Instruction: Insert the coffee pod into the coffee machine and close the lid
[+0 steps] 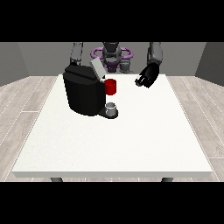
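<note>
Your hand at the view's right [147, 77] hangs curled and holding nothing at upper right, because the coffee machine's [83, 92] lid [97, 68] stands up, waiting for a pod.

Large white table [131, 148] with a thin pale edge along the near side, resting on dark legs [56, 179] just visible beneath the front corners. Around it, a floor of light grey-brown wooden planks [26, 100] running out to both sides, seams between the boards plainly showing. Behind, plain grey walls [39, 54], meeting the floor in a straight line and angling inward at the far left and right; even, soft light throughout, without strong shadows.
</note>
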